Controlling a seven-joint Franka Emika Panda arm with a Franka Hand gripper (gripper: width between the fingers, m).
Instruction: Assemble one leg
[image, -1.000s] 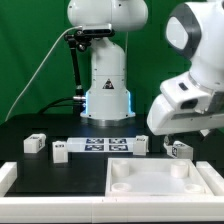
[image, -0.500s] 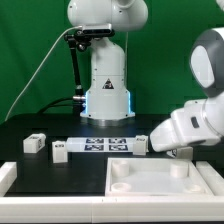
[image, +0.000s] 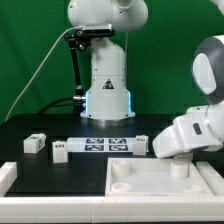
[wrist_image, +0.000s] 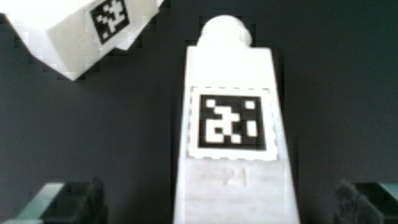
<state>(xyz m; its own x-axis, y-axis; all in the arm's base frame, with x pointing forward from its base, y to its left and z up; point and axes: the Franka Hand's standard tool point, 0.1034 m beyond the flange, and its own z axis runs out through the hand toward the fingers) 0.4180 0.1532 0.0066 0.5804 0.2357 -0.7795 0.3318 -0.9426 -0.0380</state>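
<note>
The leg (wrist_image: 231, 125) lies flat on the dark worktop (wrist_image: 89, 135), right between the fingers (wrist_image: 71, 200), which are wide apart. Best to stay at this height, keep the leg in the middle, then squeeze gently.

This looks like a robot lab, a place where people try out machines. A big white robot arm (image: 107, 70) is fixed at the back of a plain black worktop (image: 40, 125), and a blue light (image: 108, 108) glows near its foot. Behind it is a flat green wall (image: 25, 60), all one colour. A thin black stand (image: 75, 60) rises just beside the arm. On the worktop lies the marker board (image: 105, 146) with black-and-white square tags, made for cameras to read. A small white leg (image: 36, 144) has a tag like that too.
</note>
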